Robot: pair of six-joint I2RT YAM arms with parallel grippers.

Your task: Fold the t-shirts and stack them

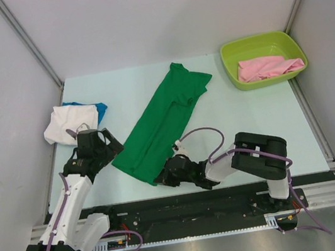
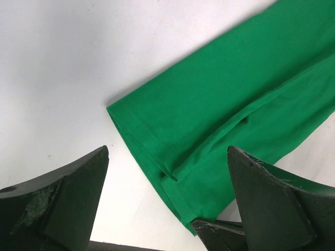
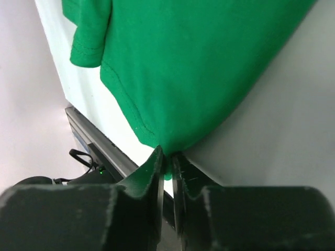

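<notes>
A bright green t-shirt (image 1: 163,116) lies folded into a long strip, diagonally across the table (image 1: 250,125). My right gripper (image 1: 166,176) is shut on the near corner of its hem; in the right wrist view the green cloth (image 3: 199,63) is pinched between the fingers of the gripper (image 3: 166,152). My left gripper (image 1: 112,145) hangs open just left of the strip's near end, and its view shows the hem (image 2: 152,141) below the gripper (image 2: 168,151), with nothing between the jaws. A white t-shirt (image 1: 71,123) sits on a blue one (image 1: 97,106) at the far left. A pink t-shirt (image 1: 270,66) lies crumpled in the tub.
The lime-green plastic tub (image 1: 256,40) stands at the back right corner. Grey walls close in the table on three sides. A black rail (image 1: 187,208) runs along the near edge under both arm bases.
</notes>
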